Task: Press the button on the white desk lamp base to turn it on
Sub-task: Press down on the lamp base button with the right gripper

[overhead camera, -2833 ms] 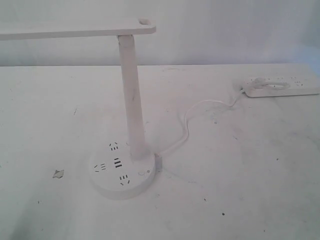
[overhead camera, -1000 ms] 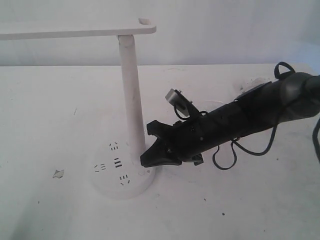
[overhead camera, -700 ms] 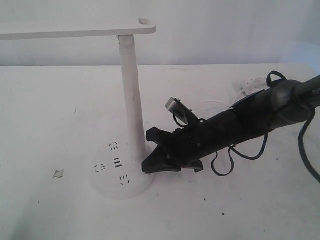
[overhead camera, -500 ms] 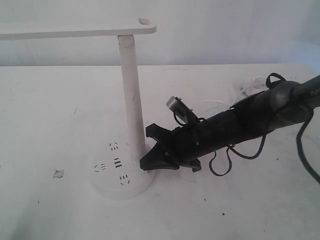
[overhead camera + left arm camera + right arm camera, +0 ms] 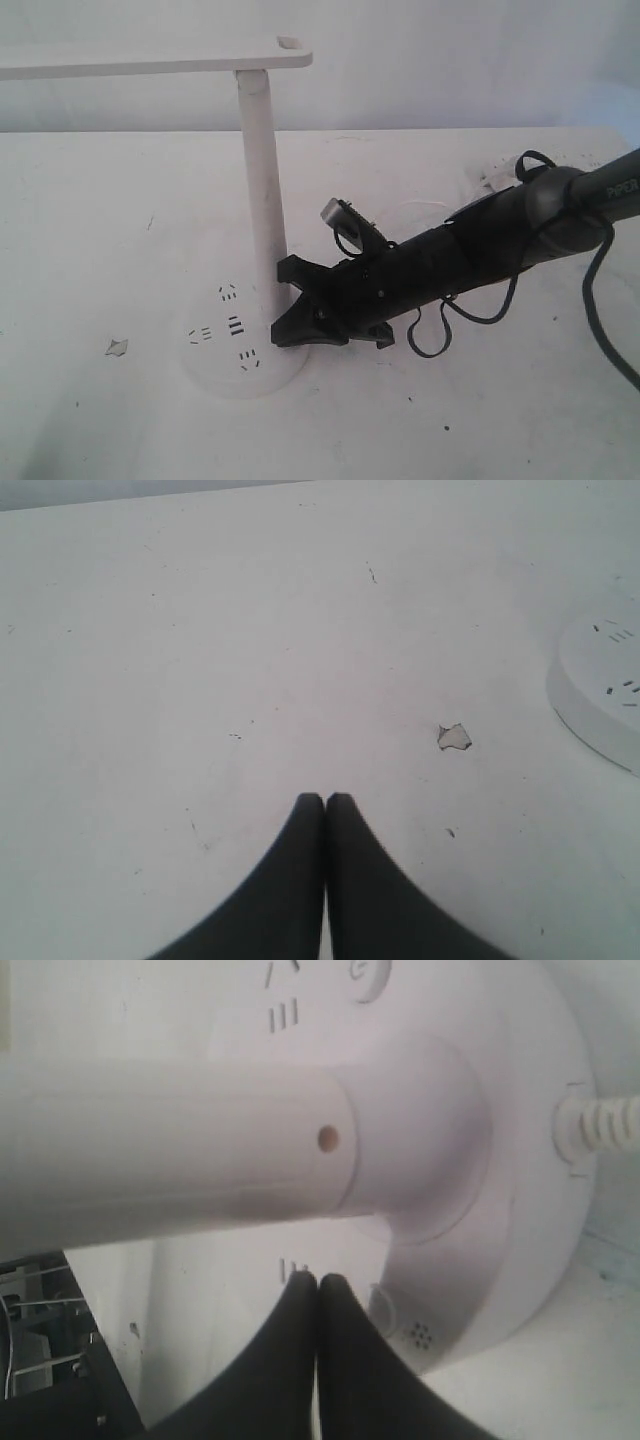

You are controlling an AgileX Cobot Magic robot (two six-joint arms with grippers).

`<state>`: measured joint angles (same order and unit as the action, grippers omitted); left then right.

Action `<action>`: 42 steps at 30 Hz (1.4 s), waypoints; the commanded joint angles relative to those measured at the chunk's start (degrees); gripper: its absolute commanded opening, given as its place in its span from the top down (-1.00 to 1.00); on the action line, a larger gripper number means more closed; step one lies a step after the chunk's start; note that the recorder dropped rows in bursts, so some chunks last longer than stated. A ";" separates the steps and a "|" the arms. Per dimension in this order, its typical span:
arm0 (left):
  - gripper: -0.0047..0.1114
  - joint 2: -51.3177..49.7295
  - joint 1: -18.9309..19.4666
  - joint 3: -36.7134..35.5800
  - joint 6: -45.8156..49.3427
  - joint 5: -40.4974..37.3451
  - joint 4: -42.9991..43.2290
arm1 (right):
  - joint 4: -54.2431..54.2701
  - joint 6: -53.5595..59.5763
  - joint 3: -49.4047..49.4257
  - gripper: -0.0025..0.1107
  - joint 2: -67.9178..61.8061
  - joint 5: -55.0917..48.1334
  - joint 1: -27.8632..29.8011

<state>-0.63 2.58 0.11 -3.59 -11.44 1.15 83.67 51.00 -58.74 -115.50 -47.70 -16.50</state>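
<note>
Black right gripper (image 5: 317, 1282), fingers together and empty, is pointing beside the tiny white button (image 5: 384, 1310) at the round white base's (image 5: 215, 368) 3 o'clock.

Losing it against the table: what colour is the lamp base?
The lamp base is white, clearest in exterior view.

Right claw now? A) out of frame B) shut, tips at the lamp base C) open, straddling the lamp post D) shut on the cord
B: in the right wrist view the right claw has its fingers together, tips at the white desk lamp base beside the post.
</note>
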 commanded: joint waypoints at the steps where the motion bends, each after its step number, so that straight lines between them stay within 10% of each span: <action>1: 0.92 -0.06 0.13 -0.11 0.00 -0.09 -0.26 | 0.42 0.07 -0.19 0.96 -0.05 2.41 -0.13; 42: 0.92 -0.06 0.13 -0.11 0.00 -0.09 -0.26 | -2.86 -2.73 -0.10 0.96 1.37 7.45 -0.01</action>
<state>-0.63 2.58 0.11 -3.59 -11.44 1.15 81.24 48.79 -58.83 -115.01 -42.89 -16.61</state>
